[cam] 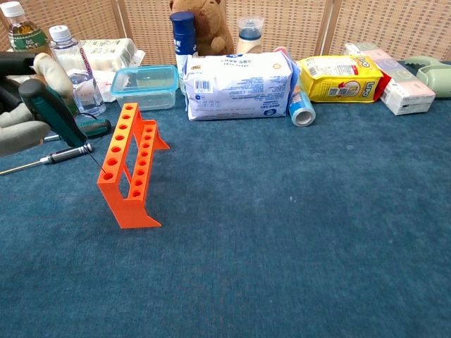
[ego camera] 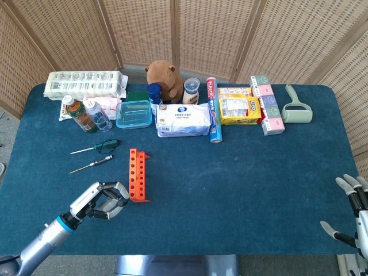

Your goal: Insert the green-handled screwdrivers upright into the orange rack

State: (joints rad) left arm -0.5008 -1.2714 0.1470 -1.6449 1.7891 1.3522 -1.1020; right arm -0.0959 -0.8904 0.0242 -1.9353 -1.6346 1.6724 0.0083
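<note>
The orange rack (ego camera: pixel 137 174) (cam: pixel 130 169) stands on the blue table, its rows of holes facing up. My left hand (ego camera: pixel 103 201) (cam: pixel 21 123) grips a green-handled screwdriver (cam: pixel 55 114), tilted, with its thin tip just above the rack's nearest holes. In the head view the hand hides that tool. A second green-handled screwdriver (ego camera: pixel 103 146) (cam: pixel 95 127) lies flat left of the rack, beside a black-handled one (ego camera: pixel 95 164) (cam: pixel 53 158). My right hand (ego camera: pixel 352 210) hangs off the table's right front corner, fingers spread and holding nothing.
Along the back stand bottles (ego camera: pixel 86 114), a clear blue-lidded box (ego camera: pixel 134 114), a wipes pack (ego camera: pixel 184 119), a plush toy (ego camera: pixel 164 75), a yellow packet (ego camera: pixel 238 109), boxes (ego camera: pixel 269 104) and a lint roller (ego camera: pixel 296 109). Wicker screens stand behind the table.
</note>
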